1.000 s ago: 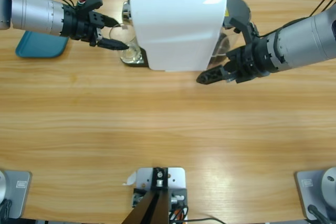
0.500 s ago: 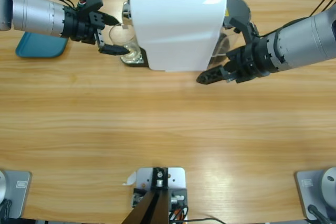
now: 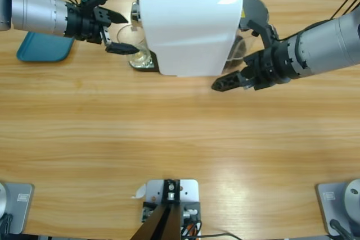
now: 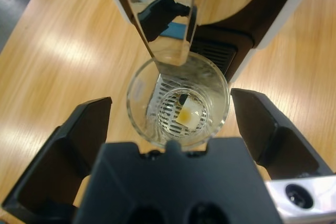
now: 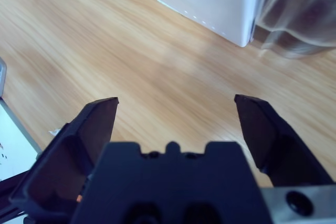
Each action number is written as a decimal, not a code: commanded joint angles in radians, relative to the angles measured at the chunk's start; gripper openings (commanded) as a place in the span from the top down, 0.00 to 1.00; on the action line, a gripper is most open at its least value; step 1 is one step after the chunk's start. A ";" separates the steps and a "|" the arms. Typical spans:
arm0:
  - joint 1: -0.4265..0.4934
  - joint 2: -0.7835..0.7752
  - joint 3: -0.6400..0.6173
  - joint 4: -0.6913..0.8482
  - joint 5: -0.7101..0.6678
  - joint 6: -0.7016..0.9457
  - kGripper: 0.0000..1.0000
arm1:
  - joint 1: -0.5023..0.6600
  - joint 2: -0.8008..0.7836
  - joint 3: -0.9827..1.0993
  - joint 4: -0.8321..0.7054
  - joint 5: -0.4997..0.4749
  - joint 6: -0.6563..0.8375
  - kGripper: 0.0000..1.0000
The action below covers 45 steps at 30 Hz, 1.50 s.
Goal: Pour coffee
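- One clear glass (image 4: 177, 102) stands on the drip grate under the chrome spout (image 4: 169, 22) of the white coffee machine (image 3: 188, 26); only a small amber trace of coffee (image 4: 187, 114) shows at its bottom.
- Left gripper (image 3: 120, 33) has its jaws spread wide either side of the glass, not touching it.
- Right gripper (image 3: 242, 51) hangs over the wooden table (image 3: 180, 139) beside the machine, jaws apart, holding nothing.

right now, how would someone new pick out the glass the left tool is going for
Find the big white coffee machine at the table's far edge. At its spout end, on the black drip grate, stands a small clear round glass, nearly empty, with the left tool open on either side of it. It is the only see-through cup under the shiny metal spout.
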 commanded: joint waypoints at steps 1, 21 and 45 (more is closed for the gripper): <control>0.018 -0.090 0.056 -0.011 0.033 -0.044 0.01 | -0.008 -0.057 -0.054 0.103 -0.026 -0.008 0.02; -0.055 -0.380 0.137 0.384 0.134 -0.287 0.02 | -0.080 0.184 -0.930 0.734 -0.171 -0.084 1.00; -0.055 -0.410 0.174 0.367 0.142 -0.292 0.01 | -0.091 0.324 -1.059 0.792 -0.155 -0.135 1.00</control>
